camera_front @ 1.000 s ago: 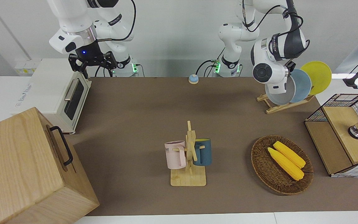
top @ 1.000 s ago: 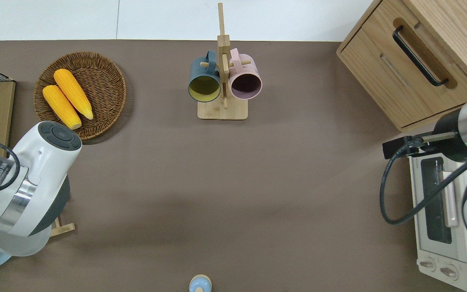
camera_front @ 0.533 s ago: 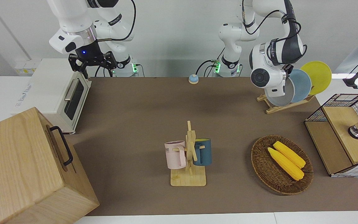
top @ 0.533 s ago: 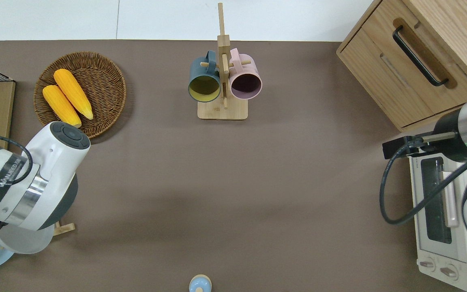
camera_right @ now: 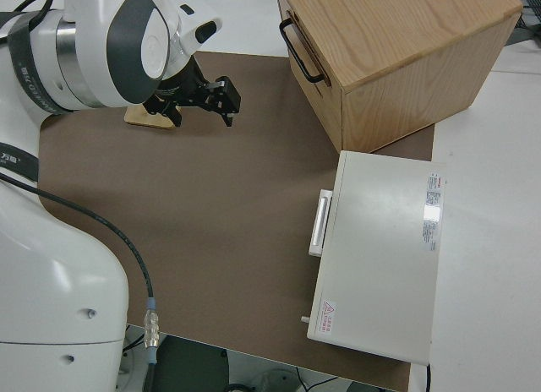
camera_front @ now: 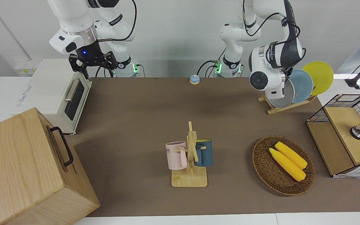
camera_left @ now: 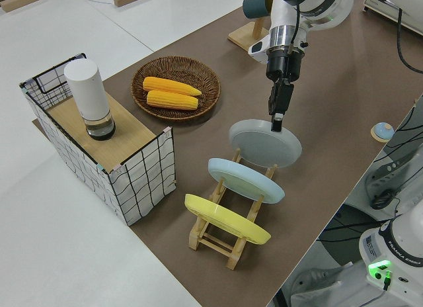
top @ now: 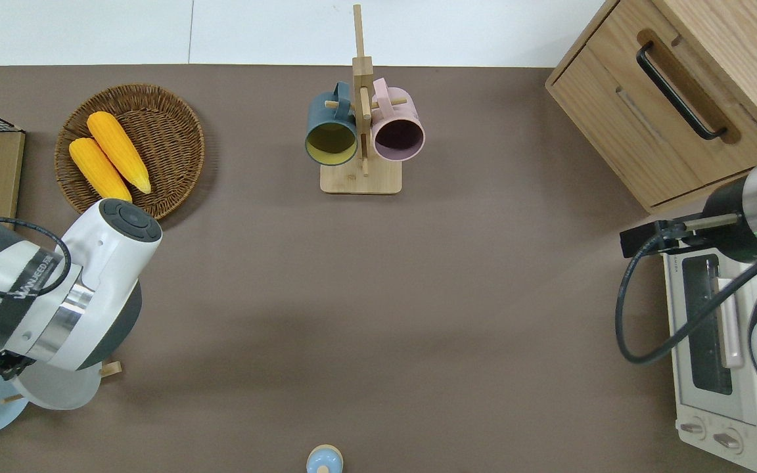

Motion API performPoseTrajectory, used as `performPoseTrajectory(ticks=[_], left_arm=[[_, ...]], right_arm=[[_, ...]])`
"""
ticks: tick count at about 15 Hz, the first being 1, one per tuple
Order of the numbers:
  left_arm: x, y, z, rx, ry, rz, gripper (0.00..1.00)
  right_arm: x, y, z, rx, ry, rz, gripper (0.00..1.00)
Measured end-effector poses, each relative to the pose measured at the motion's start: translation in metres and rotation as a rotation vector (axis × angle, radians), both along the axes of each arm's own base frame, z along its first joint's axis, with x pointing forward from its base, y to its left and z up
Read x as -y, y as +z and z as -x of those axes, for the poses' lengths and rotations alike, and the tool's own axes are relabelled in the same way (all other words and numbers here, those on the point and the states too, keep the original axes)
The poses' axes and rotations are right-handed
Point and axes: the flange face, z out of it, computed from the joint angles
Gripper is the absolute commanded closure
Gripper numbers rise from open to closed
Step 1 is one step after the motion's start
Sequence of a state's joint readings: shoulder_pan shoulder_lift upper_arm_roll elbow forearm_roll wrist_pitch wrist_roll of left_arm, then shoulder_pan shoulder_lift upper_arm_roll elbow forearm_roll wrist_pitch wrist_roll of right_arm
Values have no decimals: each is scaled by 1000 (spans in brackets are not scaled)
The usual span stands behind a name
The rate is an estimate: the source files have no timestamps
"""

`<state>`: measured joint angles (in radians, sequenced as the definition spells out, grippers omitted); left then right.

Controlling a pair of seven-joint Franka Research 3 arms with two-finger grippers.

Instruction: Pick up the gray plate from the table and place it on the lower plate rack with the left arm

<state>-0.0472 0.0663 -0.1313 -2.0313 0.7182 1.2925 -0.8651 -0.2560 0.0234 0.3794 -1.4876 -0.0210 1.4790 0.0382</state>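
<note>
gray plate on lower plate rack | left gripper pinching its rim | brown table | right arm parked, fingers wide

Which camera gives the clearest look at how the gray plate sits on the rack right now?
The left side view: the gray plate stands in the lower plate rack, the left gripper at its rim. In the front and overhead views the arm hides much of it. The right side view misses it.

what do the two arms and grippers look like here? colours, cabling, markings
Both arms are white, jointed, with dark gray joint sections, silver wrist rings and loose black cables. The left arm carries a black band with white lettering; its left gripper has slim black fingers. The right gripper is black, with a lit blue wrist light.
</note>
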Motion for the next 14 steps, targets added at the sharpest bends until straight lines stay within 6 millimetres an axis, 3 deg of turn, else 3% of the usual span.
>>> performPoseTrajectory(ticks=[1, 2, 3, 7, 8, 9, 11, 12, 14], left_arm=[[1, -1, 0, 1, 2, 7, 776], [2, -1, 0, 4, 2, 13, 752], [2, -1, 0, 5, 2, 17, 667], [3, -2, -2, 16, -7, 26, 622], [4, -3, -3, 17, -8, 27, 554], [4, -3, -3, 17, -9, 28, 393], [4, -3, -3, 17, -10, 30, 217], [5, -3, -3, 17, -9, 36, 65], [9, -2, -4, 20, -1, 72, 15]], right_arm=[[0, 0, 0, 0, 0, 0, 17], [0, 0, 0, 0, 0, 0, 17], [0, 0, 0, 0, 0, 0, 17], [0, 0, 0, 0, 0, 0, 17], [0, 0, 0, 0, 0, 0, 17], [0, 0, 0, 0, 0, 0, 17], [0, 0, 0, 0, 0, 0, 17], [0, 0, 0, 0, 0, 0, 17], [0, 0, 0, 0, 0, 0, 17]])
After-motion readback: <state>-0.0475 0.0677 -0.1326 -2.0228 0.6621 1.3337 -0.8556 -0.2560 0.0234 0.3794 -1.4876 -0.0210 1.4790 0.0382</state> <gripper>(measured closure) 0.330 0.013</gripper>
